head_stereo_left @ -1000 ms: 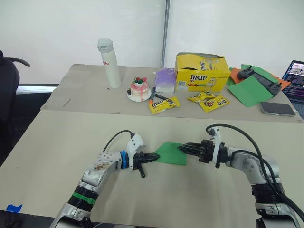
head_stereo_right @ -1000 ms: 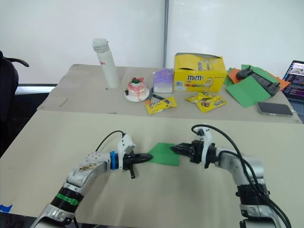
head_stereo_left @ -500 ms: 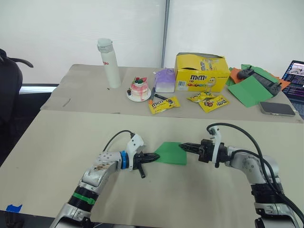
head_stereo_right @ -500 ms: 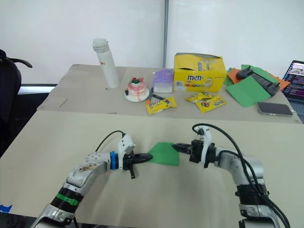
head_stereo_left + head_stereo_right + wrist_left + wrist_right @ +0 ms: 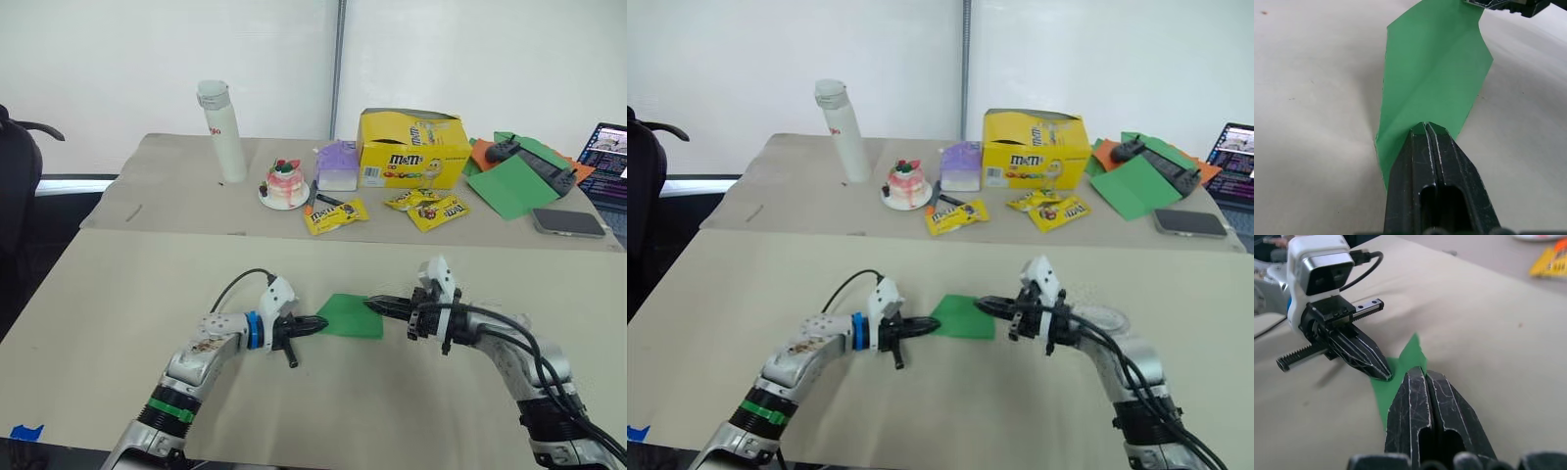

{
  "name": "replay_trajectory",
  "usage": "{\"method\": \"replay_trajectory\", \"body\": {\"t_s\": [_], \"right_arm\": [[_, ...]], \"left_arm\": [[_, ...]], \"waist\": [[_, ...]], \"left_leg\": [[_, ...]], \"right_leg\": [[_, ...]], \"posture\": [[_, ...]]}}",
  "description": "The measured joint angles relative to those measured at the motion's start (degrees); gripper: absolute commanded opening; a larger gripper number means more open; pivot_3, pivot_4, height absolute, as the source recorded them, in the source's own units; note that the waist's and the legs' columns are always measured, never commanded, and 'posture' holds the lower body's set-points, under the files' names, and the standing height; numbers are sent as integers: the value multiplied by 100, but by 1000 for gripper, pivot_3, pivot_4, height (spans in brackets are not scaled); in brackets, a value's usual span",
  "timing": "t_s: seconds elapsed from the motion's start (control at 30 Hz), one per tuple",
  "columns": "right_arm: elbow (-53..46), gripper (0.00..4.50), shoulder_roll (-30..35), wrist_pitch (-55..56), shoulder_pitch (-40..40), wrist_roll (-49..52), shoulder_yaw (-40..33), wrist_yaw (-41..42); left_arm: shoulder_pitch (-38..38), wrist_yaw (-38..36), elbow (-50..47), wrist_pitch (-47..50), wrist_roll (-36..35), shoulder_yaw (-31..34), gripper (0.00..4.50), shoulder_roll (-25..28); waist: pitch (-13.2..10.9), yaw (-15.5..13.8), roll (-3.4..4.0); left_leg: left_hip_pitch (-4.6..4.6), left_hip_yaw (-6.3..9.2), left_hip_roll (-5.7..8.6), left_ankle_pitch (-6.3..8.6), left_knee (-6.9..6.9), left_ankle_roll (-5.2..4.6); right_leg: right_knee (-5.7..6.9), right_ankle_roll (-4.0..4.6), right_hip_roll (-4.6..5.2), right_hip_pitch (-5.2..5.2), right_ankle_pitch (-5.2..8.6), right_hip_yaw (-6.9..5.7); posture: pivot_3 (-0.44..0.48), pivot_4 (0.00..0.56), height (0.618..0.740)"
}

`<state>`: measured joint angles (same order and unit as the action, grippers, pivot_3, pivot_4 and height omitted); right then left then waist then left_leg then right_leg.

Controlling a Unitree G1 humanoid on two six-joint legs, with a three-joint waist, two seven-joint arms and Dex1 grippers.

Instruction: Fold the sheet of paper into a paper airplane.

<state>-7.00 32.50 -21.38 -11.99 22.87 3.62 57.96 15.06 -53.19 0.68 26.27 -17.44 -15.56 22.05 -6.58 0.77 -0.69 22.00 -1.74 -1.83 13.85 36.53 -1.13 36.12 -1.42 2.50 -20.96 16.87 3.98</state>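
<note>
Here, sheet of paper [image 5: 350,315] pinched between left gripper [image 5: 318,322], right gripper [image 5: 373,305]

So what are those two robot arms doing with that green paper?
They are folding it into a paper airplane. The left gripper is shut on one end of the sheet of paper and the right gripper is shut on the other end. The paper sits low over the table, with a crease down its middle. It is already pointy at the left gripper's end.
</note>
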Motion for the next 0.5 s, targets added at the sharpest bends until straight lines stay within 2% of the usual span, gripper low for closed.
{"method": "replay_trajectory", "body": {"t_s": [0.13, 0.27, 0.5], "right_arm": [[194, 18, 332, 1932, 57, -993, 414, 367], [591, 18, 573, 3348, 210, -1510, 691, 661], [1450, 18, 679, 5045, 87, -2178, 931, 628]], "left_arm": [[35, -21, 11, 1, 0, -16, 0, 0], [39, -21, 11, 3, 0, -22, 0, 3], [17, -13, -10, 13, -3, -27, 0, 3]], "waist": [[-1, -9, -2], [-1, -13, -2], [-2, -25, -3]], "left_leg": [[-1, -1, 1, 0, 0, 0], [-2, -2, 1, 0, 0, 0], [-18, -1, 2, 0, 1, 0]], "right_leg": [[-2, 0, 0, 0, 0, -1], [-2, 1, 1, 3, 0, 0], [-4, 1, 8, 23, -1, 1]], "posture": [[0, 150, 740], [0, 150, 740], [0, 150, 740]]}}
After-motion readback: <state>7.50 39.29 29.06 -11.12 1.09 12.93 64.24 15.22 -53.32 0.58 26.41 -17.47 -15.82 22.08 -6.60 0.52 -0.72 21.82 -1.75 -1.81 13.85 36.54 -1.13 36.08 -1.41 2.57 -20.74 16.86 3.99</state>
